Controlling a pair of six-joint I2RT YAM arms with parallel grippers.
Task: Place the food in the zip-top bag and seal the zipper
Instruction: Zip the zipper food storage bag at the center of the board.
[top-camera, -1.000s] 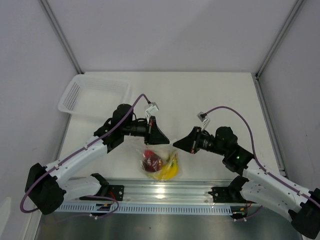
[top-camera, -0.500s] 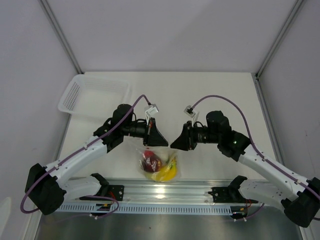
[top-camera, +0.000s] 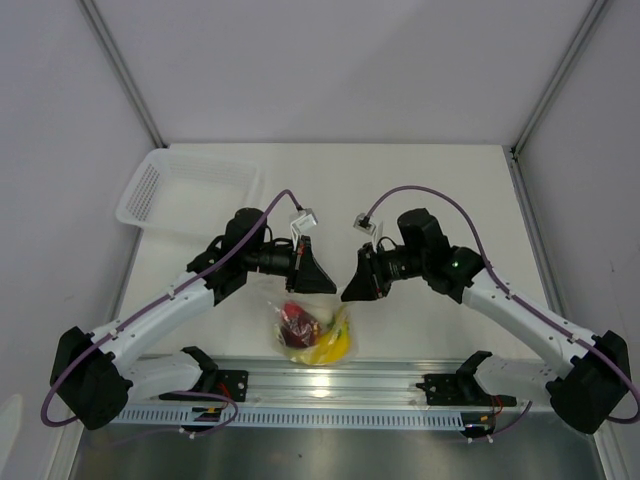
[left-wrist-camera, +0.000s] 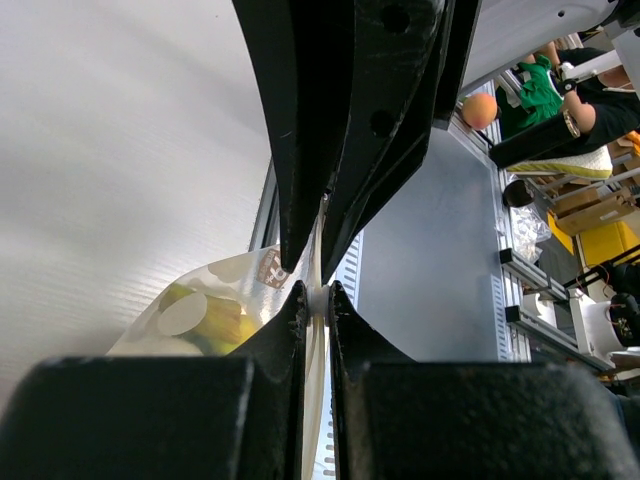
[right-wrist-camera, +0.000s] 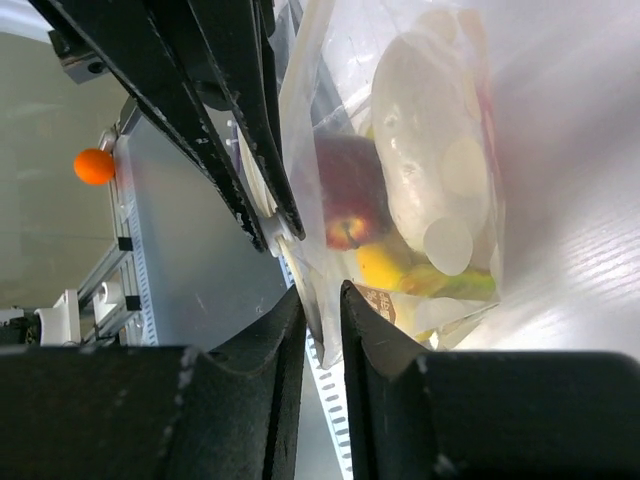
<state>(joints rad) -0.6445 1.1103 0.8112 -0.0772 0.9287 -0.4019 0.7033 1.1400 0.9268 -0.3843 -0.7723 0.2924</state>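
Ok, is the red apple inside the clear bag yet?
Yes, the right wrist view shows the red apple through the clear film of the zip-top bag, next to the banana.

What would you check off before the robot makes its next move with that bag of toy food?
1. Food inside bag: ok.
2. Left tool pinched shut on the bag's top edge: ok.
3. Right tool closed on that edge: not ok, its jaws stand slightly apart around it.
4. Bag top sealed all along: cannot tell.
5. Basket away from both arms: ok.
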